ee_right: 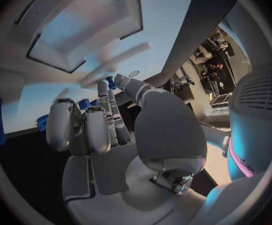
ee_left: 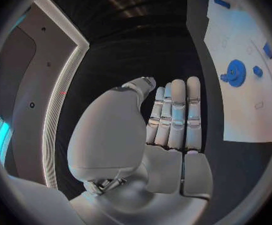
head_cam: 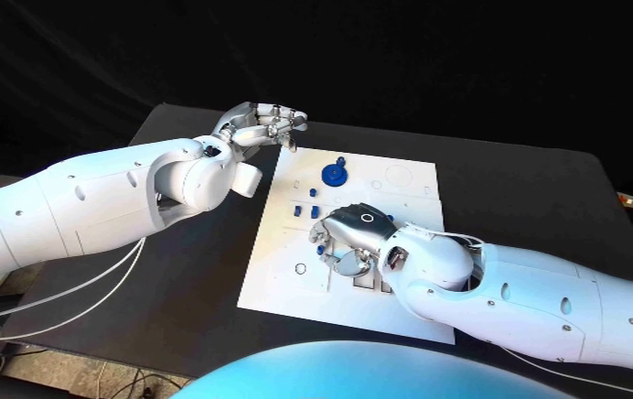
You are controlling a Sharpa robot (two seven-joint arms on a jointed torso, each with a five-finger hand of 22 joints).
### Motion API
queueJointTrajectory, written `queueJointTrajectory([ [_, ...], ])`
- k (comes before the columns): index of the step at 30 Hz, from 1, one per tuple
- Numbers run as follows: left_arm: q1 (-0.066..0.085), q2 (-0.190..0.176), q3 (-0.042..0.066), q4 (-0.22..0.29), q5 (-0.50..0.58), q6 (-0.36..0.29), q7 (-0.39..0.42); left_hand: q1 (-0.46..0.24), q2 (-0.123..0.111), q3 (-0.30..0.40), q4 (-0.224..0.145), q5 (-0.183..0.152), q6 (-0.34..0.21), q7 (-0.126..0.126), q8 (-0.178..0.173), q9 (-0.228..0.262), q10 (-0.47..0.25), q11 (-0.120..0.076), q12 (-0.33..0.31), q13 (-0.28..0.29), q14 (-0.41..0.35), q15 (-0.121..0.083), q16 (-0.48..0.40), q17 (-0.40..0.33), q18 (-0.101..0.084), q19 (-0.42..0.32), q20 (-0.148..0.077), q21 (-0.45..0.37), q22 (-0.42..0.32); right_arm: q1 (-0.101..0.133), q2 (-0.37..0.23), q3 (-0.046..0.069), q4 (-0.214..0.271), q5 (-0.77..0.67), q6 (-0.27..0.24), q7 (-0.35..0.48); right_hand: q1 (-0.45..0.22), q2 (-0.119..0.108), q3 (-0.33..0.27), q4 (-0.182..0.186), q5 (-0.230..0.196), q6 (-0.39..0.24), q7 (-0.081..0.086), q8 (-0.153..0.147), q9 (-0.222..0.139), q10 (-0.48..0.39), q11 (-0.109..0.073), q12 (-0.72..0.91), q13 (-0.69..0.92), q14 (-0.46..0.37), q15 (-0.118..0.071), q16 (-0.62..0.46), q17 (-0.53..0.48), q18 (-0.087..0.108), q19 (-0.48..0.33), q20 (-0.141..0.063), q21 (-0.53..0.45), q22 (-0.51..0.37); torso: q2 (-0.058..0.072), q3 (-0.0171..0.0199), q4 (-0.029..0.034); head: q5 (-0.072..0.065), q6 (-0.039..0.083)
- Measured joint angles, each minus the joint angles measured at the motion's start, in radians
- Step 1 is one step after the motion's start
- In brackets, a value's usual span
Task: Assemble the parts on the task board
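Filling most of the scene, black table [head_cam: 528, 188] under dark backdrop | white task board [head_cam: 396, 225] at centre | right hand [head_cam: 349, 239] low on board, fingers curled, hold unclear | left hand [head_cam: 264, 124] at 11 o'clock, fingers straight, empty | blue gear [head_cam: 335, 175] at board's 12 o'clock

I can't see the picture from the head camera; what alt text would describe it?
Two white robot arms reach over a white task board on a black table. The right hand hovers over the board's middle, near small blue parts; the left hand hangs beyond the board's far left corner, and a blue gear lies on the board.
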Motion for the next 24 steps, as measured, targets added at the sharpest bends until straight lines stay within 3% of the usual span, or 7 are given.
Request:
queueJointTrajectory([
  [7,0.000,-0.002,0.000,-0.001,0.000,0.001,-0.001,0.000,0.000,0.000,0.000,0.000,-0.004,0.004,0.000,0.000,0.000,0.000,0.000,0.000,-0.004,0.004,0.000,-0.001,0.000,0.000,0.000,0.000,-0.001,-0.001,-0.044,0.000,0.027,0.000,-0.030,-0.001,0.000,0.000,-0.008,0.000,0.000,-0.009,0.002,-0.005,0.000,-0.003,0.000,0.007,0.004,0.000,0.000,0.000,-0.002,0.000,0.000,0.000,0.000,0.000,0.000,0.0005,0.0000,-0.003,0.004],
  [11,0.000,-0.004,0.000,-0.002,0.000,0.001,-0.001,0.000,0.000,0.000,0.000,0.000,-0.004,0.004,0.000,0.000,0.000,0.000,0.000,0.000,-0.004,0.004,0.000,-0.001,0.000,0.000,0.000,-0.004,-0.001,0.009,-0.085,0.006,0.058,0.003,-0.058,0.003,0.000,0.000,-0.011,0.003,0.000,-0.004,-0.003,-0.005,0.002,-0.003,0.000,0.014,0.005,0.000,0.000,0.000,-0.001,0.000,0.000,0.000,0.003,0.000,0.000,0.0006,-0.0004,-0.007,0.007],
  [17,0.000,-0.007,0.000,-0.001,0.000,0.003,-0.001,0.000,0.000,0.000,0.000,0.000,-0.004,0.004,0.000,0.000,0.000,0.000,0.000,0.000,-0.004,0.004,0.000,-0.001,0.000,0.000,0.000,-0.004,-0.001,0.051,-0.173,0.017,0.100,0.033,-0.080,0.012,-0.001,-0.001,-0.017,0.009,0.000,0.003,-0.002,0.001,0.004,-0.004,0.000,0.017,0.005,0.000,0.000,0.000,-0.002,0.000,0.000,0.000,0.003,0.000,0.000,0.0006,-0.0005,-0.017,0.014],
  [20,0.000,-0.009,-0.001,-0.001,0.000,0.004,-0.001,0.000,0.000,0.000,0.000,0.000,-0.004,0.004,0.000,0.000,0.000,0.000,0.000,0.000,-0.004,0.004,0.000,-0.001,0.000,0.000,0.000,-0.004,-0.001,0.086,-0.224,0.022,0.107,0.069,-0.075,0.018,-0.008,-0.014,-0.038,0.015,0.008,0.003,-0.002,0.001,0.005,-0.023,-0.002,0.018,0.005,0.000,0.000,0.000,-0.010,0.000,0.000,0.000,-0.007,0.000,-0.001,0.0005,-0.0010,-0.021,0.016],
  [22,0.000,-0.009,-0.001,0.000,0.000,0.006,-0.001,0.000,0.000,0.000,0.000,0.000,-0.004,0.004,0.000,0.000,0.000,0.000,0.000,0.000,-0.004,0.004,0.000,-0.001,0.000,0.000,0.000,-0.004,-0.001,0.106,-0.253,0.025,0.107,0.087,-0.065,0.021,-0.017,-0.028,-0.083,0.025,0.025,-0.002,0.003,-0.004,0.005,-0.066,0.006,0.018,-0.002,0.000,0.008,-0.010,-0.026,0.000,-0.017,0.009,-0.034,0.000,-0.001,0.0003,-0.0012,-0.024,0.018],
  [23,0.000,-0.010,-0.001,0.000,-0.001,0.007,-0.001,0.000,0.000,-0.002,-0.002,0.000,-0.004,0.004,0.000,0.000,0.000,0.000,0.000,0.000,-0.004,0.004,0.000,-0.001,0.000,0.000,0.000,-0.004,-0.002,0.116,-0.270,0.026,0.107,0.097,-0.054,0.023,-0.017,-0.028,-0.126,0.034,0.031,-0.008,0.009,-0.010,0.005,-0.082,0.010,0.018,-0.006,-0.001,0.013,-0.010,-0.031,0.000,-0.023,0.012,-0.045,0.000,-0.001,0.0000,-0.0012,-0.025,0.019],
  [24,0.000,-0.010,-0.001,0.000,-0.001,0.008,-0.001,0.000,0.000,-0.004,-0.004,0.000,-0.004,0.004,0.000,0.000,0.000,0.000,0.000,0.000,-0.004,0.004,0.000,-0.002,0.000,0.000,0.000,-0.004,-0.002,0.121,-0.279,0.026,0.106,0.102,-0.044,0.024,0.007,-0.015,-0.209,0.047,0.038,-0.019,0.010,-0.017,0.005,-0.102,0.009,0.026,-0.010,0.000,0.014,-0.010,-0.035,0.000,-0.026,0.015,-0.056,0.000,-0.001,-0.0001,-0.0013,-0.025,0.020],
])
